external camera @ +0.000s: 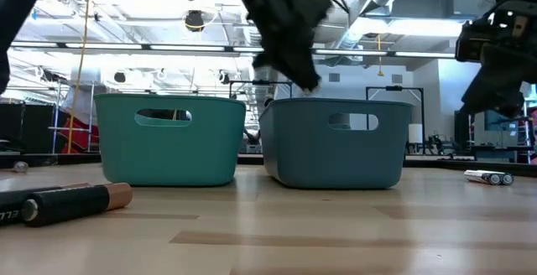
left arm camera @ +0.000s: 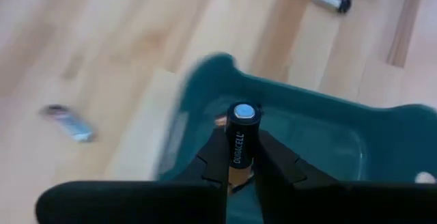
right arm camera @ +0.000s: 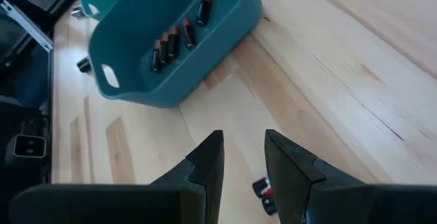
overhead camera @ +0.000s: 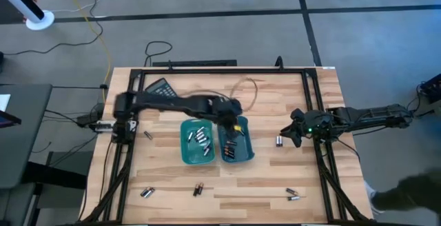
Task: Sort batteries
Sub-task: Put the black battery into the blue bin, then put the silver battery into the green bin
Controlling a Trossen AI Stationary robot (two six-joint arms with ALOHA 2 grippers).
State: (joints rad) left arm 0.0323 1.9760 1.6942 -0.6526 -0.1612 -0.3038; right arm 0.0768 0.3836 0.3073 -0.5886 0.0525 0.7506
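Black-cased and gripped between the left gripper's closed fingers, a Duracell battery stands with its long axis pointing out from the jaws, directly over the right teal bin, which already holds dark copper-ended cells. Judging by this, release needs only an opening of the jaws, little travel. Beyond it, the left teal bin holds silvery cells. Farther off, the right gripper hovers, fingers slightly parted and empty, above two loose batteries on the wooden table.
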